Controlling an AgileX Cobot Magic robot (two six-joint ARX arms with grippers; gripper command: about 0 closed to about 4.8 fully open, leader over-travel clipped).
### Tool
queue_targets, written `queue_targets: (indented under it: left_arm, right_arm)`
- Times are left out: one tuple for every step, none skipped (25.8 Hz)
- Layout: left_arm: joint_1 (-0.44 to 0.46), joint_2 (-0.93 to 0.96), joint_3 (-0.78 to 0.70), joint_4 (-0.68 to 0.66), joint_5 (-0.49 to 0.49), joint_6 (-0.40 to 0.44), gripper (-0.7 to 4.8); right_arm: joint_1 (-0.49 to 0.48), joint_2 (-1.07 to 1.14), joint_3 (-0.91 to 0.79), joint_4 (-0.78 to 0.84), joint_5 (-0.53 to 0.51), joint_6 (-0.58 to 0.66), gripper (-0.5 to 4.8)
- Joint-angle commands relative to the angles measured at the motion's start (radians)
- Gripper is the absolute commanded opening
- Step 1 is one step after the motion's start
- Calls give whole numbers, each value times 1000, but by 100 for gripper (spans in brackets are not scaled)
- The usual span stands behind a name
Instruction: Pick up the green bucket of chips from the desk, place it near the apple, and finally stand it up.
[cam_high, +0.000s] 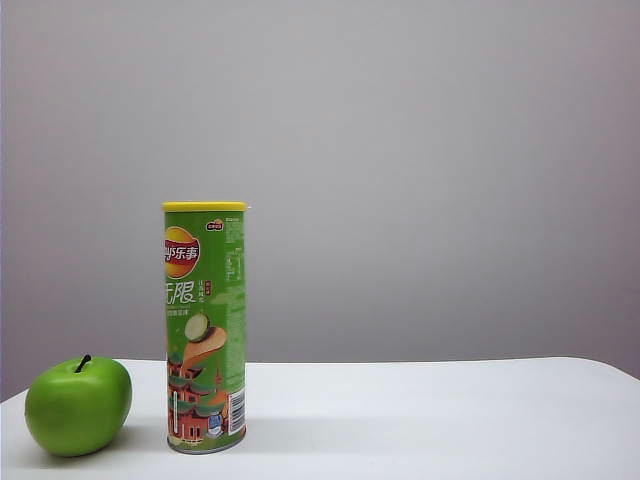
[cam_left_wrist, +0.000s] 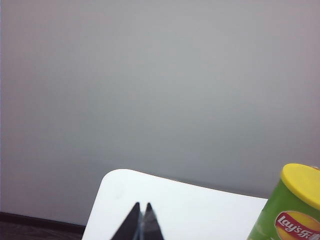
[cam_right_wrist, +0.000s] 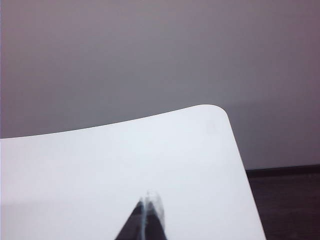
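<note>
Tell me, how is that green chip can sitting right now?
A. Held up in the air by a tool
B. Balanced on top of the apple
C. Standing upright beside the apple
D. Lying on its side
C: the green chip can stands on its metal base on the desk, yellow lid up, just right of the apple.

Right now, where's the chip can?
In the exterior view the chip can stands upright on the left of the desk, just right of the apple, with neither gripper on it.
</note>
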Motion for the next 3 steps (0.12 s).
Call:
queue_targets:
  left_arm:
    - [1, 0, 1, 5, 4, 4, -2]
    - [1, 0, 1, 5, 4, 4, -2]
    - [1, 0, 1, 5, 4, 4, -2]
  right_arm:
    - [1, 0, -6, 13, -1, 0, -5]
    - [1, 0, -6, 13, -1, 0, -4]
    - [1, 0, -6, 13, -1, 0, -4]
